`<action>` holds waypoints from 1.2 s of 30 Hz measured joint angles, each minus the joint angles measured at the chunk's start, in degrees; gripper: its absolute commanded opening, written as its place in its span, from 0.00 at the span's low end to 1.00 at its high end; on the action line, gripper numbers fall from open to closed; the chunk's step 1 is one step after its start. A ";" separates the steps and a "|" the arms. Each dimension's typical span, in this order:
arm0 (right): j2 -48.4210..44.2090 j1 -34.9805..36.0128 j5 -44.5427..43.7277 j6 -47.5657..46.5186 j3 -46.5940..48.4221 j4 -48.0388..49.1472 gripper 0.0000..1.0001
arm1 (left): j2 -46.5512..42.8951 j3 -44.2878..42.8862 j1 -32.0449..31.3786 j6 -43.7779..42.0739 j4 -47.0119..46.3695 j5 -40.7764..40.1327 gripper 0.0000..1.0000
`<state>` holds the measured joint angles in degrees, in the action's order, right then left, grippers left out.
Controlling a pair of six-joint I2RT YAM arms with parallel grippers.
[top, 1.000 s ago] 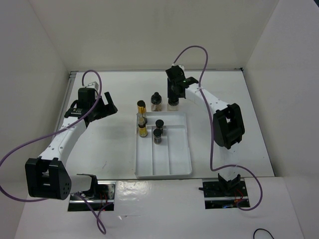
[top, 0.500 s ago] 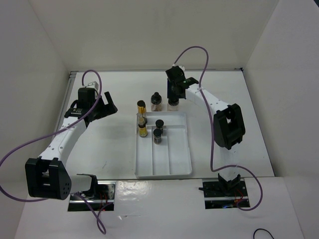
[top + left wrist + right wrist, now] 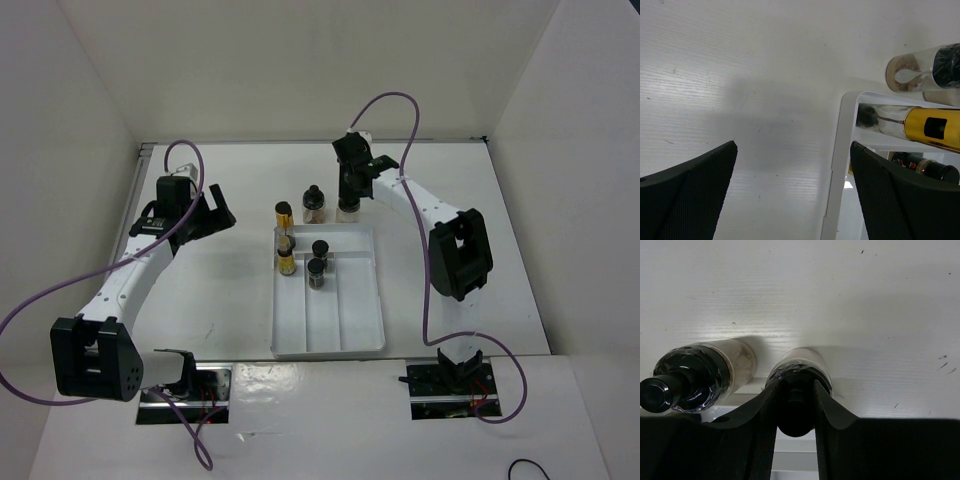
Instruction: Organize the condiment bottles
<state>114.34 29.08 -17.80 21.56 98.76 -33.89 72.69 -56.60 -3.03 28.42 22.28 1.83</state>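
Black-capped beige jar [image 3: 801, 359] is standing upright on table [image 3: 220, 290] just past tray [image 3: 378, 300] rim, 12 o'clock; right fingers [image 3: 827, 410] are clamping its cap [image 3: 796, 412] from above, axis vert. Left fingers [image 3: 690, 190] are hanging wide at tray's 10 o'clock, farther off.

One jar [image 3: 802, 362] sits between the right gripper's [image 3: 796, 388] fingers. A second jar [image 3: 700, 372] stands just left of it, a third jar [image 3: 284, 213] farther left. The tray [image 3: 330, 346] lies just on its near side, four jars [image 3: 317, 272] in the end closest to the gripper.
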 measured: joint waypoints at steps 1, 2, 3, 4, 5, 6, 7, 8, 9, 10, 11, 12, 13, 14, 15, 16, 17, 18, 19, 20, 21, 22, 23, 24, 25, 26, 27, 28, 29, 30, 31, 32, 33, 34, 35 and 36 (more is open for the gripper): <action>0.00 0.00 -0.09 0.04 -0.02 0.00 0.00 | 0.00 0.00 0.00 0.02 0.00 0.00 1.00; -0.02 0.00 -0.31 0.13 -0.07 -0.02 0.00 | 0.00 0.00 0.00 0.00 0.00 0.00 1.00; -0.02 0.02 -0.52 0.28 -0.09 -0.02 0.00 | 0.00 0.00 0.00 0.00 0.00 0.00 1.00; -0.07 0.04 -0.79 0.46 -0.11 -0.04 0.00 | 0.00 0.00 0.00 0.00 0.00 0.00 1.00; -0.13 0.04 -0.98 0.55 -0.17 -0.13 0.00 | 0.00 0.00 0.00 0.00 0.00 -0.02 1.00; -0.22 0.04 -1.20 0.72 -0.24 -0.28 0.00 | 0.00 0.00 0.00 0.00 0.00 -0.02 1.00; -0.35 0.04 -1.40 0.90 -0.31 -0.42 0.00 | 0.00 0.00 0.00 0.00 0.00 -0.02 1.00; -0.57 0.04 -1.64 1.01 -0.55 -0.42 0.00 | 0.00 0.00 0.00 0.00 0.00 0.00 1.00; -0.79 0.04 -1.92 1.11 -0.70 -0.50 0.00 | 0.00 0.00 0.00 0.00 0.00 0.00 1.00; -1.03 0.04 -2.08 1.18 -0.85 -0.72 0.00 | 0.00 0.00 0.00 0.00 -0.02 0.00 1.00; -1.27 0.04 -2.40 1.22 -0.85 -1.09 0.00 | 0.00 0.00 0.00 0.00 0.00 0.00 1.00; -1.46 0.04 -2.75 1.22 -0.85 -1.49 0.00 | 0.00 0.00 0.00 0.00 -0.02 0.00 1.00; -1.73 0.04 -3.02 1.16 -0.83 -1.84 0.00 | 0.00 0.00 0.00 0.00 0.00 0.00 1.00; -1.99 0.02 -3.19 1.11 -0.81 -2.19 0.00 | 0.00 0.00 0.00 0.00 0.00 0.00 1.00; -2.19 0.02 -3.30 1.09 -0.61 -2.78 0.00 | 0.00 0.00 0.00 0.00 0.00 0.00 1.00; -2.43 0.02 -3.48 1.01 -0.26 -3.39 0.00 | 0.00 0.00 0.00 0.00 0.00 0.00 1.00; -2.73 0.04 -3.69 0.90 0.00 -3.85 0.00 | 0.00 0.00 0.00 0.00 -0.02 0.00 1.00; -3.10 0.04 -3.80 0.85 0.15 -4.31 0.00 | 0.00 0.00 0.00 0.00 -0.02 0.02 1.00; -3.58 0.02 -4.00 0.85 0.33 -4.76 0.00 | 0.00 0.00 0.00 0.00 -0.04 0.02 1.00; -4.20 0.04 -4.20 0.81 0.50 -5.20 0.00 | 0.00 0.00 0.00 0.00 -0.04 0.04 1.00; -4.94 0.04 -4.33 0.81 0.70 -5.81 0.00 | 0.00 0.00 0.00 0.00 -0.04 0.02 1.00; -5.73 0.04 -4.37 0.79 0.98 -6.54 0.00 | 0.00 0.00 0.00 0.00 -0.07 0.04 1.00; -6.64 0.13 -4.52 0.68 1.42 -7.26 0.00 | 0.00 0.00 0.00 0.02 -0.04 0.04 1.00; -7.54 0.26 -4.66 0.61 1.77 -7.93 0.00 | 0.00 0.00 0.00 0.00 -0.07 0.04 1.00; -8.48 0.46 -4.81 0.57 2.03 -8.61 0.00 | 0.00 0.00 0.00 0.00 -0.07 0.04 1.00; -9.60 0.85 -5.14 0.50 2.21 -9.38 0.00 | 0.00 0.00 0.00 0.00 -0.07 0.04 1.00; -10.78 1.38 -5.53 0.46 2.38 -10.23 0.00 | 0.00 0.00 0.00 0.00 -0.07 0.04 1.00; -11.76 2.01 -5.86 0.44 2.60 -11.21 0.00 | 0.00 0.00 0.00 0.00 -0.07 0.04 1.00; -12.79 2.73 -6.27 0.44 2.64 -11.96 0.00 | 0.00 0.00 0.00 0.00 -0.07 0.04 1.00; -13.73 3.39 -6.58 0.48 2.64 -12.68 0.00 | 0.00 0.00 0.00 0.02 -0.07 0.04 1.00; -14.60 4.09 -6.75 0.50 2.64 -13.62 0.00 | 0.00 0.00 0.00 0.00 -0.07 0.11 1.00; -15.43 4.83 -6.95 0.70 2.56 -14.40 0.00 | 0.00 0.00 0.00 0.00 -0.07 0.20 1.00; -16.35 5.55 -7.08 1.03 2.34 -15.13 0.00 | 0.00 0.00 0.00 0.00 -0.07 0.28 1.00; -17.31 6.25 -7.10 1.44 1.92 -15.80 0.00 | 0.00 0.00 0.00 0.00 -0.07 0.39 1.00; -18.27 6.93 -7.08 1.90 1.40 -16.48 0.00 | 0.00 0.00 0.00 0.00 -0.07 0.46 1.00; -19.39 7.45 -7.06 2.60 0.48 -16.85 0.00 | 0.00 0.00 0.00 0.02 -0.09 0.50 1.00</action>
<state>94.96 36.53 -24.86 24.16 99.24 -50.74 72.69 -56.60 -3.03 28.45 22.20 2.33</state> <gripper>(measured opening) 0.354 0.995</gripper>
